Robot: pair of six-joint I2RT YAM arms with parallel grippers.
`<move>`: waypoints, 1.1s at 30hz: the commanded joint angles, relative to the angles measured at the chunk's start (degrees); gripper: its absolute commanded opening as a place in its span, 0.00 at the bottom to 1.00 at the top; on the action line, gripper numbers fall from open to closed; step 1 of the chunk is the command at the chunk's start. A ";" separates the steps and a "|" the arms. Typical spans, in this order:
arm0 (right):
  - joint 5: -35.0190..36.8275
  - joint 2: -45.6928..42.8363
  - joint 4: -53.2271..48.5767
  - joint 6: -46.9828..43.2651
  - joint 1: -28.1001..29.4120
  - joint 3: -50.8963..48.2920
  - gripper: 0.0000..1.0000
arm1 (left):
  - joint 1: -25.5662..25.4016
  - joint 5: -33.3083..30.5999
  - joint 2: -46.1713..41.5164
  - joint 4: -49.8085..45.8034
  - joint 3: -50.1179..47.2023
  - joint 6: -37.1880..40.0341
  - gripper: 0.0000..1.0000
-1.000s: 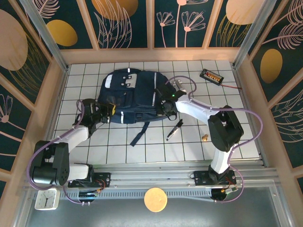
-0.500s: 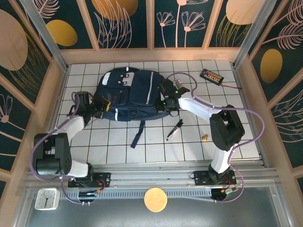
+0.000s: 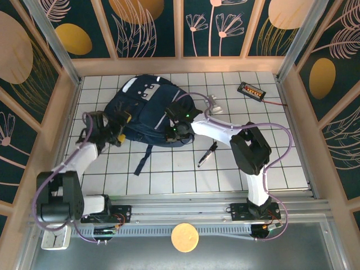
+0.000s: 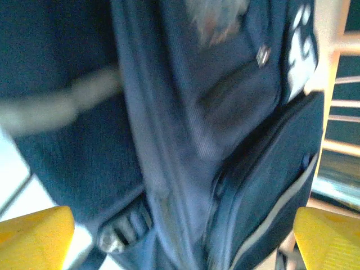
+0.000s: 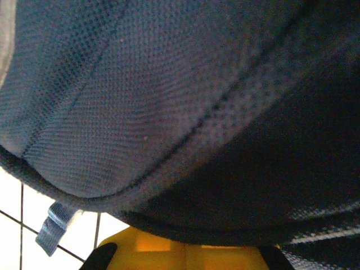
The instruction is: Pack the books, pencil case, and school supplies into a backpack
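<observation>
On the white tiled worktop, the backpack lies flat at centre-left. Its long axis runs diagonally, with the white-buckle end toward the far left and the other end toward near centre. One strap trails toward the near edge. Can't tell what is inside it. The pen lies just off the backpack's near-right corner, also diagonal, with one end near-left and the other far-right. A black tray sits far right.

The left arm reaches forward along the left side, its end effector at the backpack's left edge. In the wrist view its yellow fingers are spread wide, with navy fabric between them and nothing gripped.

The right arm bends left across the worktop, its end effector at the backpack's near-right corner. It is fully closed and tucked under the fabric. Can't tell whether any fabric is pinched.
</observation>
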 commanded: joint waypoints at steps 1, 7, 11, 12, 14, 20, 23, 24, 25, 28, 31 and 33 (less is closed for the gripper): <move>-2.08 0.20 1.62 1.19 -0.09 1.89 0.00 | -6.07 -1.02 -1.55 9.14 -5.00 -12.05 0.99; -2.18 -0.98 1.77 0.82 0.70 -0.14 0.00 | -13.97 -4.07 4.78 18.72 -2.92 -18.49 0.99; -2.20 -1.43 2.03 0.91 0.96 -0.45 0.00 | -15.71 -4.77 9.55 21.09 -1.49 -19.36 0.93; -2.20 -1.50 1.97 0.84 1.03 -0.44 0.00 | -15.84 -4.81 10.27 22.60 -2.07 -20.19 0.86; -2.28 -1.52 2.06 0.89 1.12 -0.44 0.00 | -16.10 -5.18 10.87 24.30 -2.89 -21.03 0.71; -0.75 -1.92 0.92 0.59 1.22 -1.27 0.00 | -16.03 -5.28 10.59 21.87 -2.07 -15.47 0.00; 1.10 -3.62 -0.91 -0.47 0.44 -3.05 0.00 | -15.06 -3.73 8.94 14.09 -0.02 -7.13 0.00; 1.47 -4.56 -1.43 -0.82 -0.18 -4.18 0.00 | -14.24 -2.90 8.19 10.57 0.68 -3.46 0.00; 1.73 -5.64 -1.68 -1.40 -0.93 -5.44 0.00 | -13.30 -1.75 7.49 7.26 1.22 0.57 0.00; 2.55 -7.94 -2.23 -4.41 -3.65 -8.38 0.00 | -10.17 2.54 5.93 -2.18 2.80 13.09 0.00; 2.81 -8.27 -2.58 -10.54 -6.37 -8.13 0.00 | -8.19 4.05 5.27 -14.10 5.91 26.80 0.00; 3.35 -7.52 -3.06 -16.18 -7.32 -6.22 0.00 | -7.57 3.51 5.15 -20.71 7.70 33.94 0.00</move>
